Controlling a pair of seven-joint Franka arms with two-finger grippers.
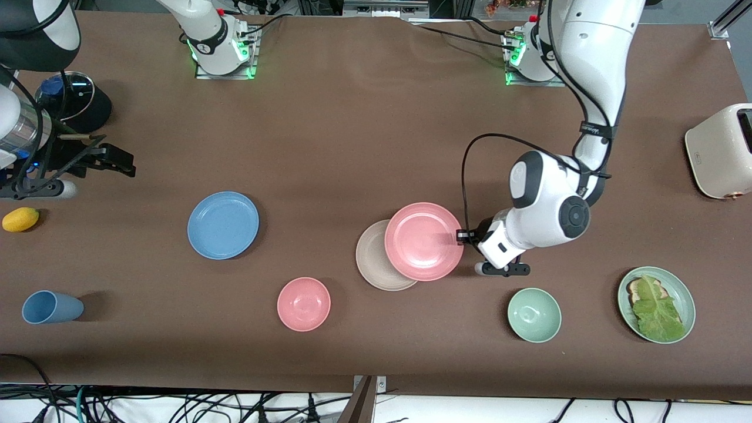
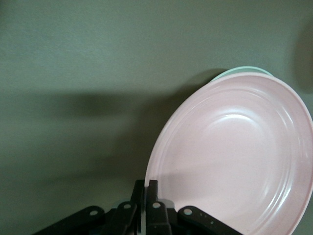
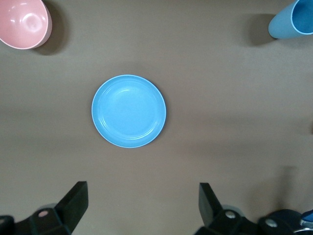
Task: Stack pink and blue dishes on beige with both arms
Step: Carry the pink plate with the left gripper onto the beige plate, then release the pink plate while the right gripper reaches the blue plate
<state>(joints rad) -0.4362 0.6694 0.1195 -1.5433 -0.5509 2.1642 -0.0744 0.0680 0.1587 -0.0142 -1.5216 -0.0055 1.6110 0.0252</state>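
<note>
Now left claw (image 1: pixel 464 236) clamps pink plate (image 1: pixel 423 241) over beige plate (image 1: pixel 373 261); right claw (image 3: pixel 142 205) gapes.

Front camera high, facing robots; wrist cameras downward, left closest.

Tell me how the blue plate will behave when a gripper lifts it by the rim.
The blue plate looks rigid and probably light. Its low rim offers a thin pinch, so it may tilt or slip. Lying flat, it shouldn't roll. The open right gripper hangs above it.
</note>
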